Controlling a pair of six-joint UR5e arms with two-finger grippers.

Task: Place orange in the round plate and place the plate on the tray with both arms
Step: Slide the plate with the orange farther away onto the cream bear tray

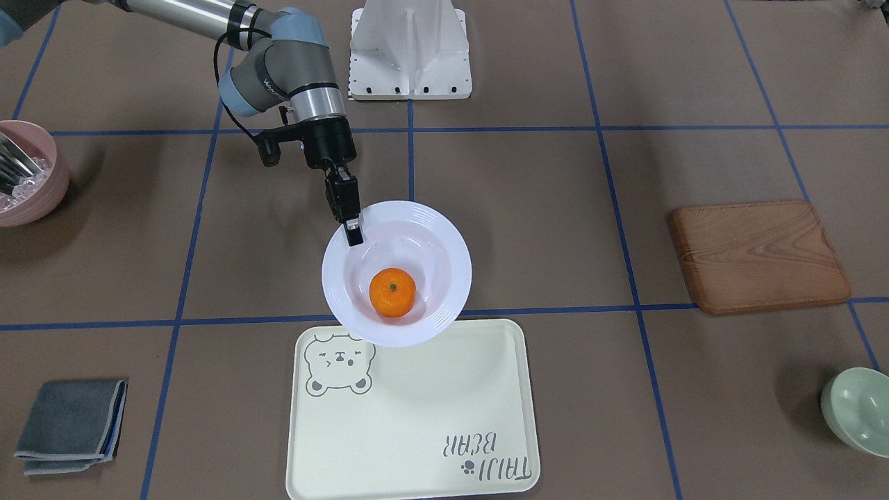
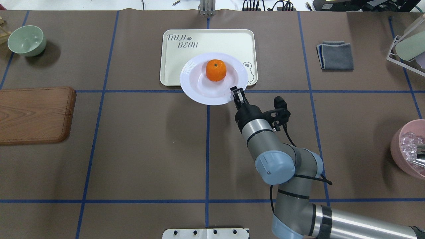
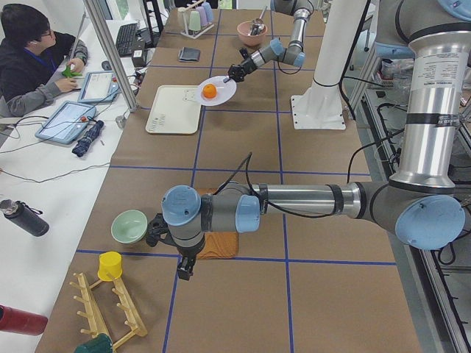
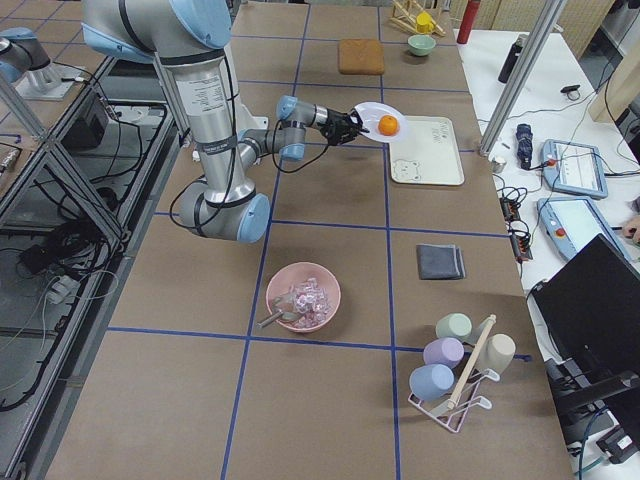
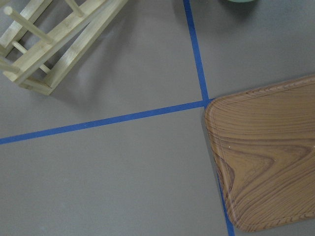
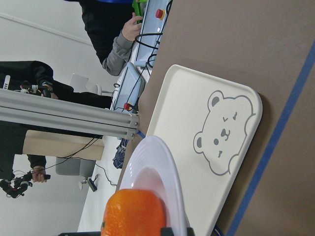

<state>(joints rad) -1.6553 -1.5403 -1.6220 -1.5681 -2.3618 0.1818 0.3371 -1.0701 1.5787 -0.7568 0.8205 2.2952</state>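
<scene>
R gripper [image 1: 354,235] pinching plate [image 1: 448,274] rim, orange [image 1: 392,292] inside

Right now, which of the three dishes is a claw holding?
The white round plate carrying the orange; the right claw pinches its rim. The green bowl and pink bowl sit untouched.

Brown table [image 2: 149,149]; blue tape grid [image 2: 207,159]

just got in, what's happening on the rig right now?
The right gripper is shut on the rim of the round plate, which has the orange in it. The plate overlaps the robot-side edge of the tray, not yet set fully on it. The left arm hangs over by the wooden board, touching nothing.
</scene>
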